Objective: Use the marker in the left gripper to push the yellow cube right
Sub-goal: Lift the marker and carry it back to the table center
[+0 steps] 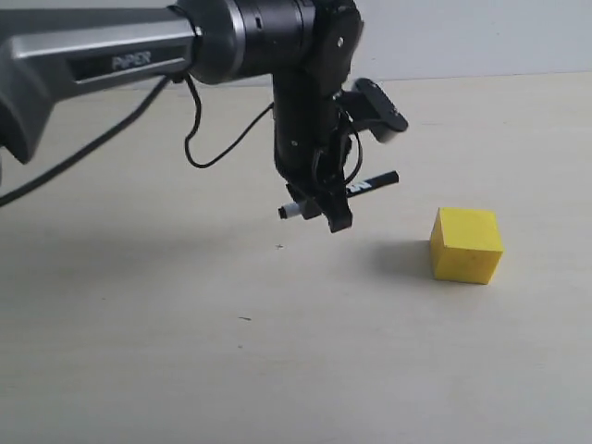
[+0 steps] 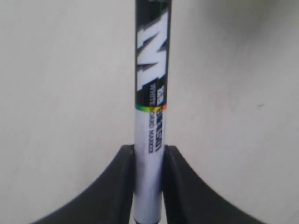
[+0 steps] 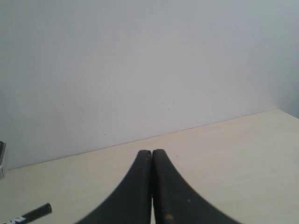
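Note:
My left gripper (image 1: 326,211) hangs over the table, shut on the marker (image 1: 356,188). The marker lies roughly level, its black end pointing right toward the yellow cube (image 1: 466,244). A gap separates that end from the cube, which rests on the table lower and to the right. In the left wrist view the marker (image 2: 151,93) runs straight out between the two black fingers (image 2: 121,186), white barrel pinched, black lettered part beyond. The cube does not show there. My right gripper (image 3: 152,156) is shut with nothing in it, and the marker's black end (image 3: 32,213) shows at a corner of its view.
The pale tabletop (image 1: 277,370) spreads around the cube. A light wall (image 1: 481,37) rises behind the table's far edge. The grey arm marked PIPER (image 1: 102,55) reaches in from the left, with black cables (image 1: 199,139) looping below it.

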